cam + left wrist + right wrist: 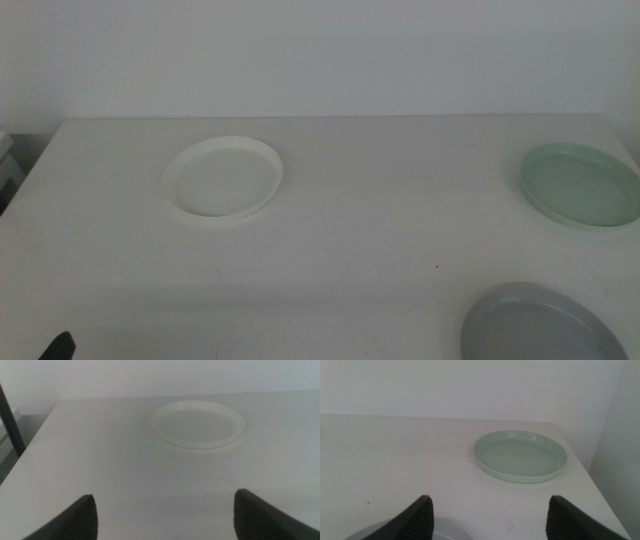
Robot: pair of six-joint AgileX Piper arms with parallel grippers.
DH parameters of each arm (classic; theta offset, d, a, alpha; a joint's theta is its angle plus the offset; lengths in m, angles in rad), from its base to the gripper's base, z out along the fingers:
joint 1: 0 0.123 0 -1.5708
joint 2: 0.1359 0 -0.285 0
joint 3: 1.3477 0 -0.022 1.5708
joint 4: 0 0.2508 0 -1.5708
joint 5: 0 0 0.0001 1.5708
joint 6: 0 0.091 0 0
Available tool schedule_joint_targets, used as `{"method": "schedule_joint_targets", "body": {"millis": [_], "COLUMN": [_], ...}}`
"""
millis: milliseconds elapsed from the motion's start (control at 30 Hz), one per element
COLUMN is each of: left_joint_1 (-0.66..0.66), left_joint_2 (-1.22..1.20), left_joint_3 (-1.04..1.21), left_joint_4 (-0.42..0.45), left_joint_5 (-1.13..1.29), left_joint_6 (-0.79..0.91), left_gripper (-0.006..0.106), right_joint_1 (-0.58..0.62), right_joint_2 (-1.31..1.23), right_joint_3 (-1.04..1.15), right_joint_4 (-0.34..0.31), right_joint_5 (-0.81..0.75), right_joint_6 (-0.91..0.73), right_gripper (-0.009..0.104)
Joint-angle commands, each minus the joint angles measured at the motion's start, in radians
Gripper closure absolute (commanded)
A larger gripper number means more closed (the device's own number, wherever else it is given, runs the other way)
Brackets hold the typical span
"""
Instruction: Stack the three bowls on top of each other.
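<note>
The grey bowl (pixel 540 325) sits at the table's near right edge, the mint green bowl (pixel 582 186) beyond it, the white bowl (pixel 222 179) well apart at left. Both the left gripper (pixel 165 515) and right gripper (pixel 487 517) hang wide open, empty. Best start: approach a rim low and square.

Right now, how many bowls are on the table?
3, all apart, none stacked: the white bowl toward the far left, the mint green bowl at the far right edge, and the grey bowl at the near right, partly cut off by the frame.
</note>
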Motion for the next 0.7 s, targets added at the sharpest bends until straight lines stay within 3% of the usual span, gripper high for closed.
{"method": "schedule_joint_targets", "body": {"millis": [0,667], "left_joint_1": [0.001,0.001], "left_joint_2": [-0.013,-0.013], "left_joint_3": [-0.005,-0.005], "left_joint_4": [-0.011,-0.011], "left_joint_5": [-0.079,-0.079], "left_joint_6": [-0.005,-0.005], "left_gripper": [0.001,0.001], "right_joint_1": [0.004,0.004], "right_joint_2": [-0.025,0.344], "right_joint_3": [-0.026,-0.557], "right_joint_4": [0.006,-0.009], "right_joint_5": [-0.067,0.338], "right_joint_6": [-0.005,-0.005], "right_gripper": [0.038,0.038]}}
